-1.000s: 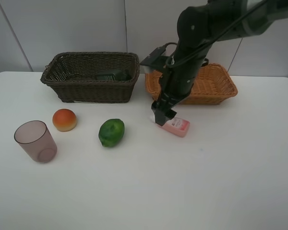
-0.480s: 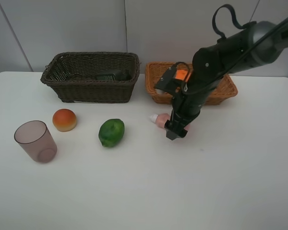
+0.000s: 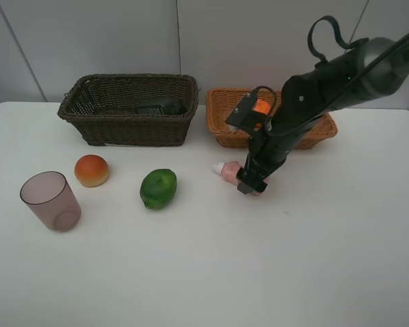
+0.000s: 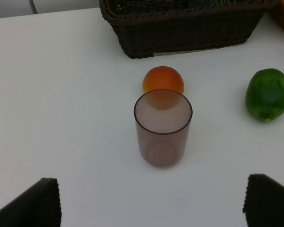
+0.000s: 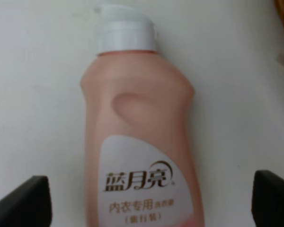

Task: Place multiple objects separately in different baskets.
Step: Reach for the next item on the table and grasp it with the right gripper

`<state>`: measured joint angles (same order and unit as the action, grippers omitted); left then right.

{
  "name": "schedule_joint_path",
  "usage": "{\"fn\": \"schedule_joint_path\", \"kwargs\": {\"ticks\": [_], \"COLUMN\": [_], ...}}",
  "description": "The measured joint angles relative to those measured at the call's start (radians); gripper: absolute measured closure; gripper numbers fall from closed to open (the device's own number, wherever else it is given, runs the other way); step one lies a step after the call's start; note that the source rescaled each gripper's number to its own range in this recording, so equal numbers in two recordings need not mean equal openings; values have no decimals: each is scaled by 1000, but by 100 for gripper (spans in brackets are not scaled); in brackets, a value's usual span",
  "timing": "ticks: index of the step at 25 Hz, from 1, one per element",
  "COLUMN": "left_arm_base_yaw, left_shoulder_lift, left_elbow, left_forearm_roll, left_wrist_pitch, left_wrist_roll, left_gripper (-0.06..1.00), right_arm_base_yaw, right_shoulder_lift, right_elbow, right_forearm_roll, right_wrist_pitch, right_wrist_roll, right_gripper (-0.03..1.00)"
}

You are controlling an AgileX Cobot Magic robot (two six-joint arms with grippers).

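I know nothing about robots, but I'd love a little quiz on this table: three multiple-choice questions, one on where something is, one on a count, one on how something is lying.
1. Where is the lime?
A. on the table, between the red-orange fruit and the pink bottle
B. on a shelf
C. on the floor

2. How many things lie on the table outside the dark basket and the light basket?
A. two
B. six
C. four

3. How is the pink bottle?
A. standing upright
B. lying flat
C. hanging in the air

Answers:
1. A, it rests on the white table between them.
2. C, they are the cup, fruit, lime and bottle.
3. B, the right wrist view shows its label facing up on the table.
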<state>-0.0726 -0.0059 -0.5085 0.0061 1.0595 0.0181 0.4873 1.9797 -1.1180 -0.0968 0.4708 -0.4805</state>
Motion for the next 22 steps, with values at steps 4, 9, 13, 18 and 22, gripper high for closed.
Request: {"fn": "schedule_joint_path", "kwargs": {"ticks": [4, 9, 13, 18, 22], "left_arm_base_yaw": [0, 0, 0, 0, 0], "left_shoulder_lift": [0, 0, 0, 0, 0], "left_elbow": [0, 0, 0, 0, 0], "left_forearm_roll": [0, 0, 0, 0, 0], "left_wrist_pitch": [0, 0, 0, 0, 0], "left_wrist_roll": [0, 0, 0, 0, 0], "left_gripper": [-6, -6, -6, -6, -6], "right_arm_base_yaw": [0, 0, 0, 0, 0], "right_shoulder_lift": [27, 46, 52, 53, 57], "right_elbow": [0, 0, 0, 0, 0], "right_forearm_roll": [35, 42, 45, 47, 60], "right_wrist_pitch": [-18, -26, -28, -28, -32], "right_wrist_roll": [0, 0, 0, 0, 0], "right_gripper": [12, 12, 12, 16, 60]}}
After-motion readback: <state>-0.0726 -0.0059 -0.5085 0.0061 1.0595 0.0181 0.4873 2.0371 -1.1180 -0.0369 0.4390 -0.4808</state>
